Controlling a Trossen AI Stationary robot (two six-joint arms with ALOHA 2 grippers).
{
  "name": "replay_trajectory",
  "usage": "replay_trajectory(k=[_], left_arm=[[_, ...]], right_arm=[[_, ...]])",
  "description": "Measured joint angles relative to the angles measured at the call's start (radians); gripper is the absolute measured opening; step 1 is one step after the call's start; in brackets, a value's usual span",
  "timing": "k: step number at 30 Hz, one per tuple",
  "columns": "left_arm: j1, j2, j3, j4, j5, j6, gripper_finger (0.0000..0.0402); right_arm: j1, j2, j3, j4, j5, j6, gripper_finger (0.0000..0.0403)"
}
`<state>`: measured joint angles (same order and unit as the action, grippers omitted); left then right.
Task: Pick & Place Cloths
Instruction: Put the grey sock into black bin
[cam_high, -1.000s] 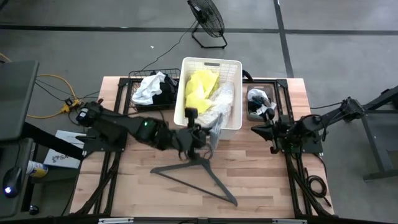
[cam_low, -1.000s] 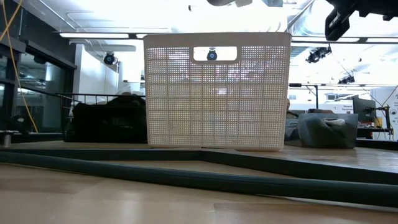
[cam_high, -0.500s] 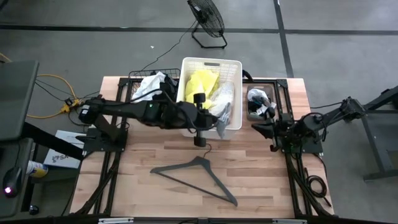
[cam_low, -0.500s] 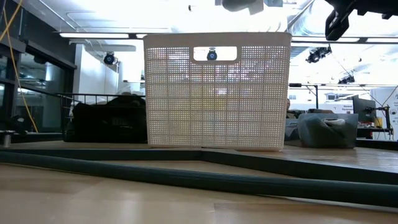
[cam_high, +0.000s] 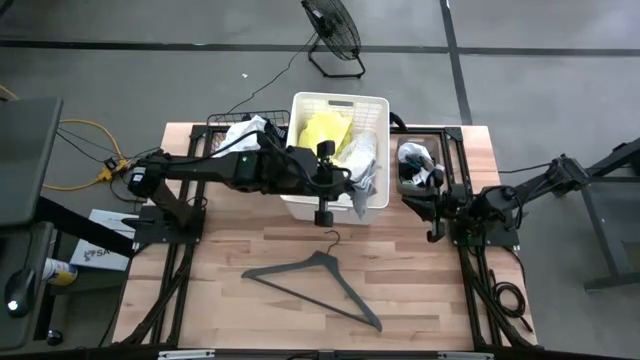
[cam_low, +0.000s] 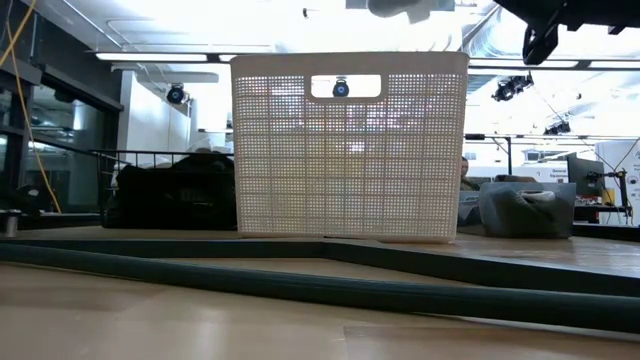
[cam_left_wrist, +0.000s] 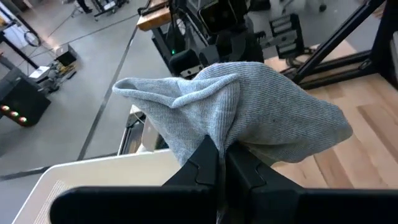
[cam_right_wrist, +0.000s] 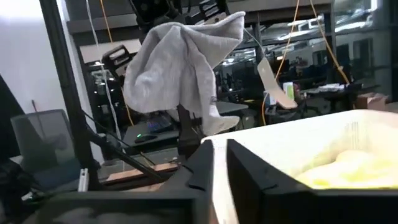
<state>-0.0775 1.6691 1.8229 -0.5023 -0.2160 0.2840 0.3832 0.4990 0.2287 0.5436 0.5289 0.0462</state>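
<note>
My left gripper (cam_high: 347, 185) is shut on a small grey cloth (cam_left_wrist: 249, 112) above the near right corner of the white slatted basket (cam_high: 340, 98). A neon yellow cloth (cam_high: 322, 135) and a white lacy cloth (cam_high: 357, 152) lie inside the basket. The grey cloth (cam_right_wrist: 180, 68) also shows in the right wrist view, held up in the air. My right gripper (cam_high: 432, 215) waits at the table's right side, its fingers (cam_right_wrist: 199, 163) a narrow gap apart with nothing between them. My left gripper pinches a gathered fold (cam_left_wrist: 214, 134) of the grey cloth between its two fingers. The fingers come from the table's left, nearly level and slanting a little down. The cloth is lifted clear and bunches slack past the fingertips, over the basket's near right corner.
A dark grey hanger (cam_high: 315, 280) lies on the wooden table in front of the basket. A black wire basket (cam_high: 240, 140) with white and black cloths stands at the far left. A tray (cam_high: 418, 165) with more cloths stands right of the white basket.
My left gripper has swung from above the hanger toward the table's far edge and somewhat right, rising a little and rolling at the wrist. The grey cloth has gone with it, clear of the table, and now hangs over the basket's near right corner.
</note>
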Motion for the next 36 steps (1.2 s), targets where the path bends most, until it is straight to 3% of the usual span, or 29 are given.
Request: replay_trajectory(k=[4, 10, 16, 20, 26, 36], left_arm=[[0.007, 0.000, 0.000, 0.046, 0.051, 0.004, 0.0003], [0.006, 0.000, 0.000, 0.073, 0.073, 0.010, 0.0003], [0.006, 0.000, 0.000, 0.096, 0.071, 0.026, 0.0003], [0.006, 0.000, 0.000, 0.096, 0.070, 0.026, 0.0003], [0.006, 0.000, 0.000, 0.095, 0.069, 0.026, 0.0003], [0.006, 0.000, 0.000, 0.093, 0.069, 0.016, 0.0003]], right_arm=[[0.000, 0.043, 0.000, 0.090, 0.001, -0.099, 0.0105], [0.000, 0.172, 0.000, 0.320, -0.019, -0.318, 0.0255], [0.000, 0.337, 0.010, 0.570, -0.138, -0.492, 0.0364], [-0.006, 0.440, 0.089, 0.575, -0.143, -0.536, 0.0380], [-0.067, 0.603, 0.249, 0.566, -0.078, -0.659, 0.0365], [-0.131, 0.765, 0.419, 0.560, -0.037, -0.890, 0.0362]])
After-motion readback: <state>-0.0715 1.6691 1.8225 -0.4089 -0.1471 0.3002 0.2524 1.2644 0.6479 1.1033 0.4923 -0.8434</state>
